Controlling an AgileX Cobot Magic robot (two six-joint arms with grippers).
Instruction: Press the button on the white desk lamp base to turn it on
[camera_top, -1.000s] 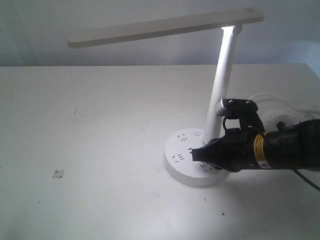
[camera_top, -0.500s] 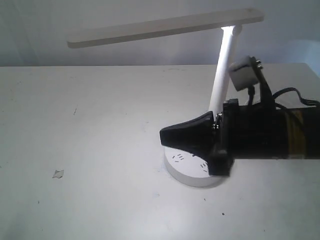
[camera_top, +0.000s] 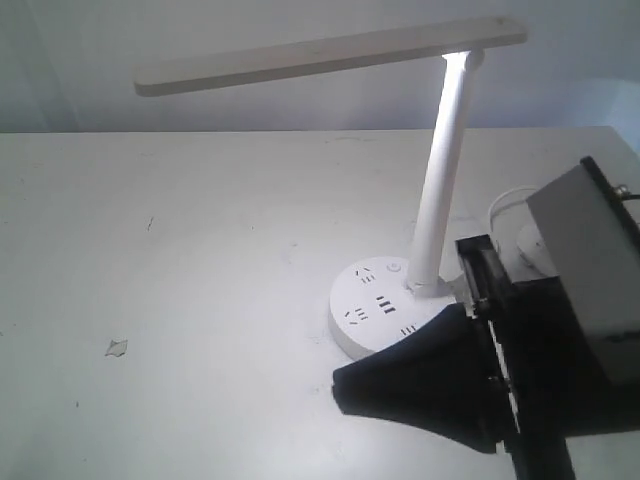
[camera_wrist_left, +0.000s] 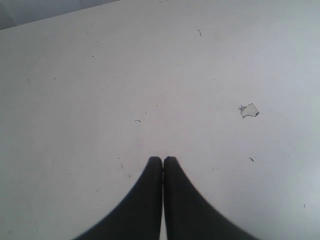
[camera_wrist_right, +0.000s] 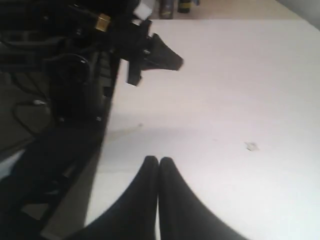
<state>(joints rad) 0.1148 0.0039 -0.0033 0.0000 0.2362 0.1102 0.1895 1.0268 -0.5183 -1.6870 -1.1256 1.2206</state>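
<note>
The white desk lamp (camera_top: 443, 180) stands toward the right of the counter (camera_top: 200, 250), and the white desk lamp base (camera_top: 355, 338) lies flat there with its top uncovered. The right tool (camera_wrist_right: 159, 161) is clenched on nothing, its two fingers pressed together. In the exterior view its dark tip sits just off the near rim of the base, clear of the button (camera_top: 394, 267) beside the foot of the pole. The left tool (camera_wrist_left: 163, 161) is likewise clenched and empty, over bare counter well apart from the lamp.

The bar head (camera_top: 330, 55) looks lit, so the press is best treated as done. The next move calls for drawing the shut right tool back, away from the lamp, without nudging the pole.

By count:
- one lamp with one base
- one button plainly seen
- several groups of dark slots
- two tools
- one white cable (camera_top: 505, 200)
- one small scrap (camera_top: 117, 348)
</note>
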